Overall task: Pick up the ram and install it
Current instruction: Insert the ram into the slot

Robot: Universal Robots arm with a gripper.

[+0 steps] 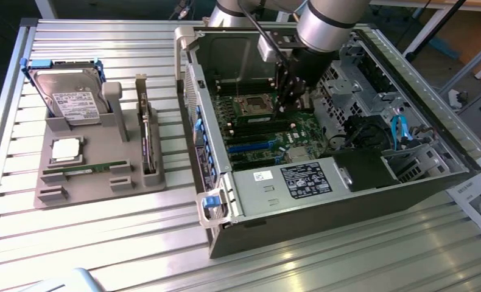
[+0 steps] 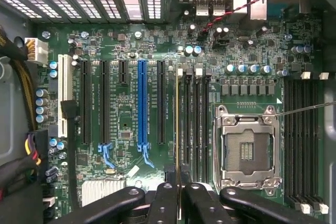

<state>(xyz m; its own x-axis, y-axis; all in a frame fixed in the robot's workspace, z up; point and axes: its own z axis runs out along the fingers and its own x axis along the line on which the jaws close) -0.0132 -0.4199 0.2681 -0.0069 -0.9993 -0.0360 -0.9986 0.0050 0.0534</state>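
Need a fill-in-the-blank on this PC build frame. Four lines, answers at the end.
1. The gripper holds the ram above the ___.
2. The processor socket is ___.
3. Between black card slots sits one ___ slot.
4. In the exterior view, the gray tray lies on the case's ___ side.

Missing words: motherboard; empty; blue; left.
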